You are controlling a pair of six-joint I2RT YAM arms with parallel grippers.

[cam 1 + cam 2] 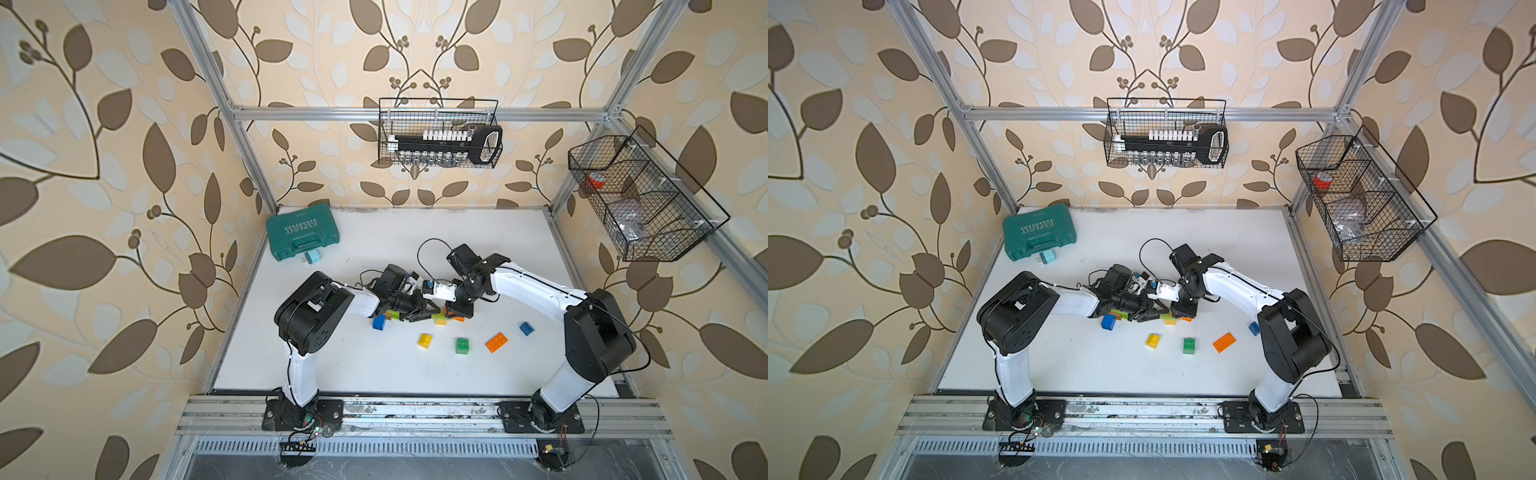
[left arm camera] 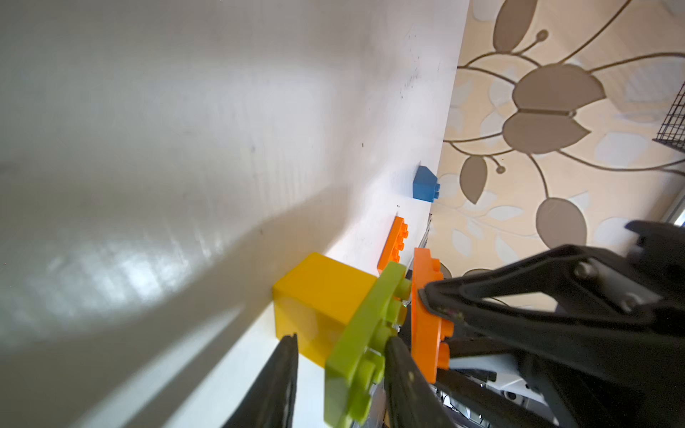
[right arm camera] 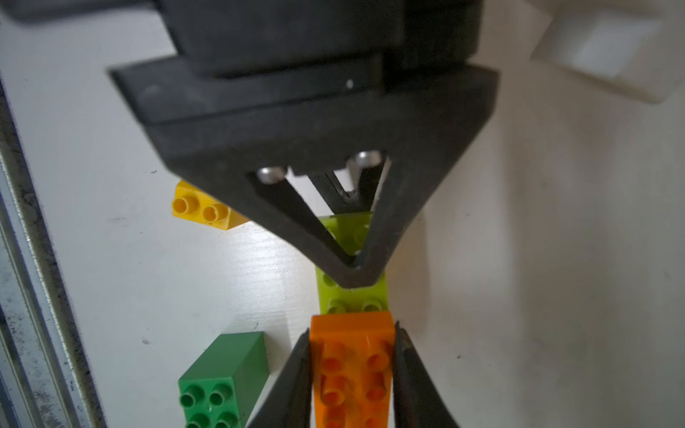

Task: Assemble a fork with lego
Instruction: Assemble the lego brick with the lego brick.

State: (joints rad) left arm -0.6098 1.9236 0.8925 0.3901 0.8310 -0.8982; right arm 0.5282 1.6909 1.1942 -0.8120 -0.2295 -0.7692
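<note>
2 plates are the whole story here: a lime plate parked on a yellow brick, and an orange plate held studs-up just over the studs at 1 end of it. They're in the middle of the table, right where both arms meet. The left wrist view shows the orange one hasn't clicked on and is still held clear of the studs.

The right gripper is clamped on the orange plate, with 1 finger flush on each long edge. The left gripper is turned on its side and straddles the lime plate's free end, jaws narrow. 1 of its fingers is against the studded face, but a sliver of table shows between the other finger and the plate, so it doesn't look pinched yet.

Judgement call: the left should get a firm pinch before the right pushes, otherwise the lime plate will probably tip on that 1 brick. Then it's a straight press down with the studs lined up and no twisting. The 2 grippers are nearly touching, so there's little room.

Further out, a green brick, a loose yellow brick and a blue brick lie around. The teal case sits in a far corner.
</note>
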